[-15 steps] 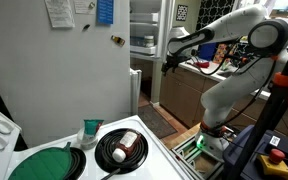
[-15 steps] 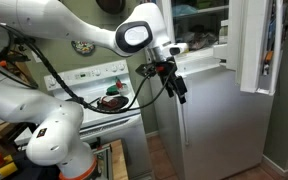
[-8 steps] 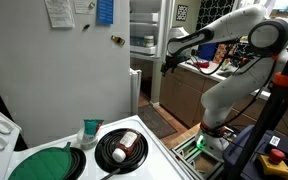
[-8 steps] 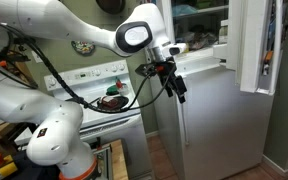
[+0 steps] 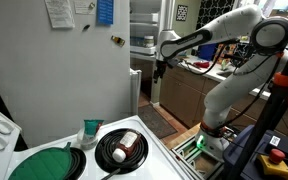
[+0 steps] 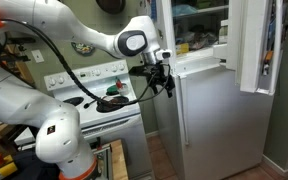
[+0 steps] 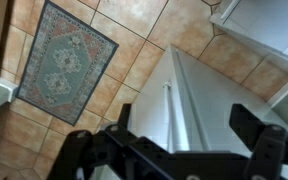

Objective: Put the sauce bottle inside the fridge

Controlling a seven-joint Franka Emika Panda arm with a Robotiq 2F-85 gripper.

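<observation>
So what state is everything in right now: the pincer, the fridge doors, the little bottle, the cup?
Pincer: open, holding nothing, up in the air by the fridge.
Sauce bottle: lying on its side on the black burner.
Fridge: upper door open, lower door shut.
Green-and-white cup: upright beside the burner.

The bottle (image 5: 125,146) is small and slim, dark red-brown with a pale section. It lies on its side across the black burner (image 5: 105,158). The fridge (image 5: 74,85) is tall and white, and its flat side carries paper notes, a blue card and a magnet. In an exterior view its upper door (image 6: 254,45) stands swung open, showing filled shelves; the lower door (image 6: 212,125) is closed.
</observation>
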